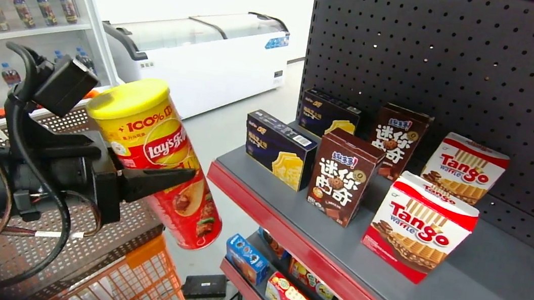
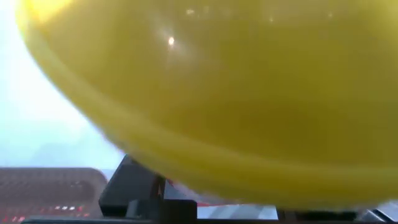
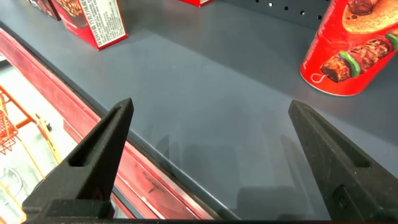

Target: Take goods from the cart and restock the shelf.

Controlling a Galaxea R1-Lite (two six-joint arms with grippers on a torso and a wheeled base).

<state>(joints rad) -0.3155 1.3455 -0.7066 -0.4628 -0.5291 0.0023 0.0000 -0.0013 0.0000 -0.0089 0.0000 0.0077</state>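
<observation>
Yellow-lidded red chip can [image 1: 156, 141], one, held in the air at the left, above the cart [image 1: 129, 276] and short of the shelf [image 1: 290, 209]. Long axis tilted: yellow lid [image 1: 128, 97] up and to the left, base down and to the right, toward the shelf's red front edge. From the left wrist the lid [image 2: 236, 93] sits very close to the camera.

Left gripper [image 1: 173, 175] is clamped across the can at about mid-height. One black finger lies over the near face of the label; the other is hidden behind the can. Gripper body is to the left of the can.

Second can [image 3: 351, 50], same red print, stands upright on the grey shelf [image 3: 205, 74], seen from the right wrist. Right gripper [image 3: 211, 106] hangs over bare shelf near the front edge, fingers spread wide, nothing between them; this can is beyond them, apart.

Count on the top shelf, left to right:
- blue boxes [image 1: 280, 149] [image 1: 328, 114]: two, one behind the other
- brown boxes [image 1: 348, 175] [image 1: 398, 138]: two, same arrangement
- red-and-white wafer boxes [image 1: 420, 225] [image 1: 463, 166]: two, standing upright

Black pegboard [image 1: 462, 56] backs the shelf.
</observation>
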